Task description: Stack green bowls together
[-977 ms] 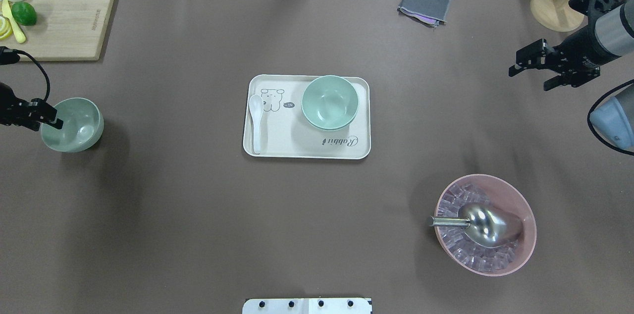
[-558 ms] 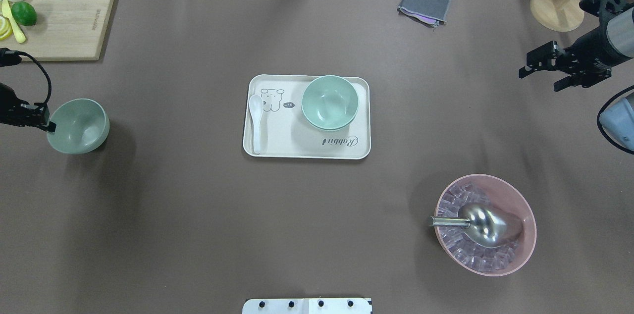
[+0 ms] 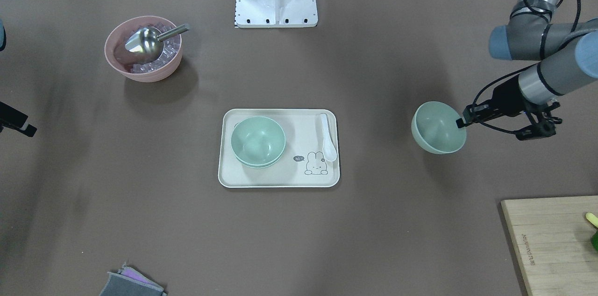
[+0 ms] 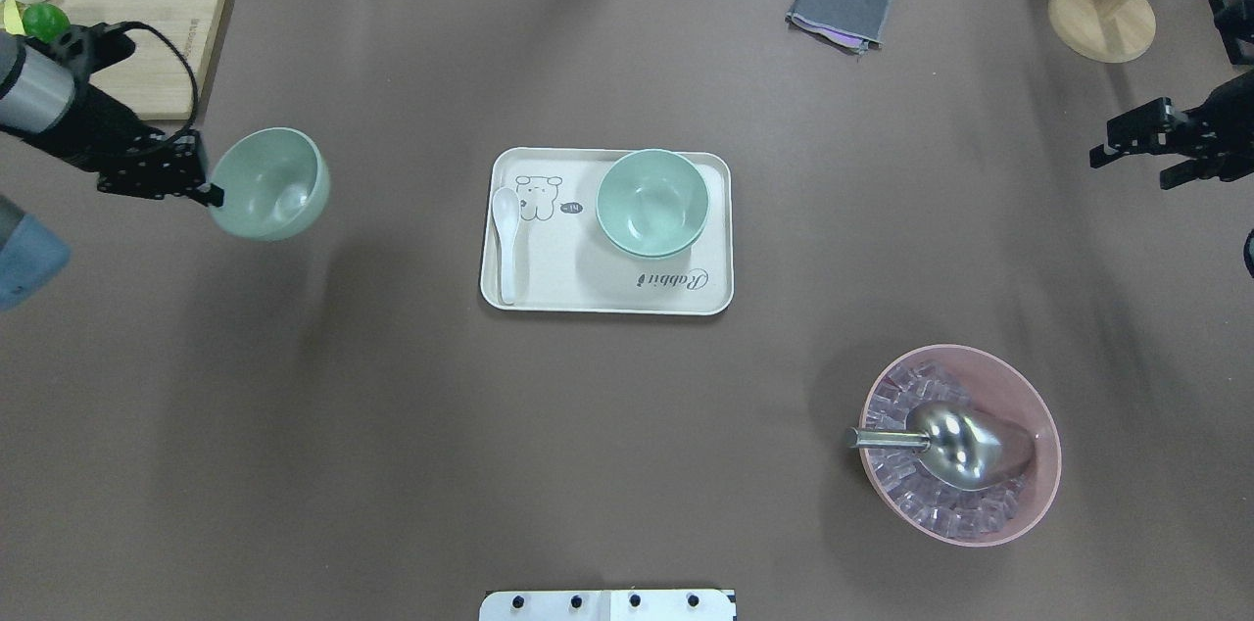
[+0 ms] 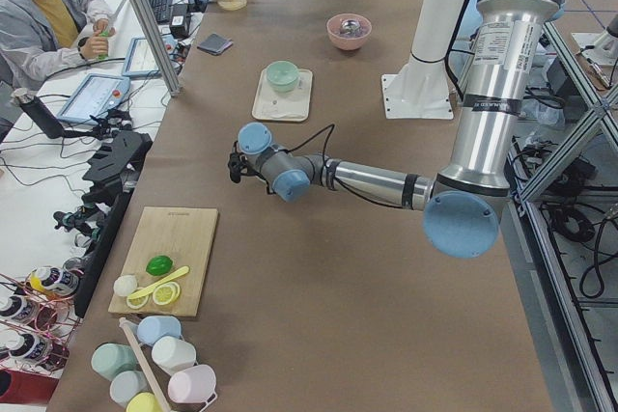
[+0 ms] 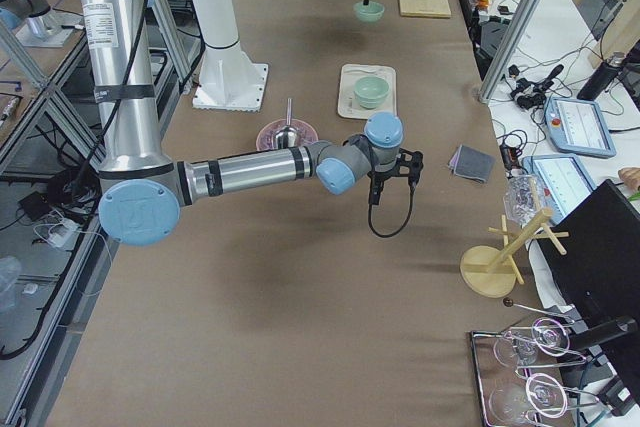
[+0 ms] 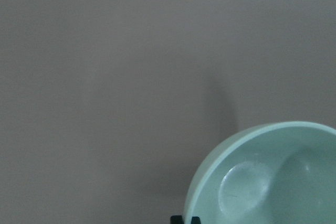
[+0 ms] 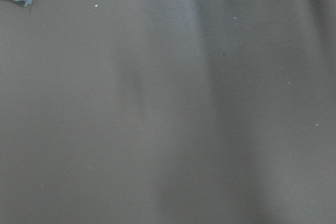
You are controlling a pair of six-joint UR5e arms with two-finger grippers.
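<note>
Two nested bowls [image 4: 652, 203] on tray [image 4: 549, 293] — third bowl [image 4: 269, 182] grasped by left pincer [image 4: 206, 193], tray well apart from it; right pincer [image 4: 1131, 168] released.

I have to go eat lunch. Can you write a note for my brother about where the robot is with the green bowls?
The left gripper is shut on the held green bowl, by its rim, above the table left of the tray.
The right gripper is open, empty, near the table's right edge.
Done: the nested green bowls, seemingly two, sit on the tray.
Left: set the held bowl into that stack.
</note>
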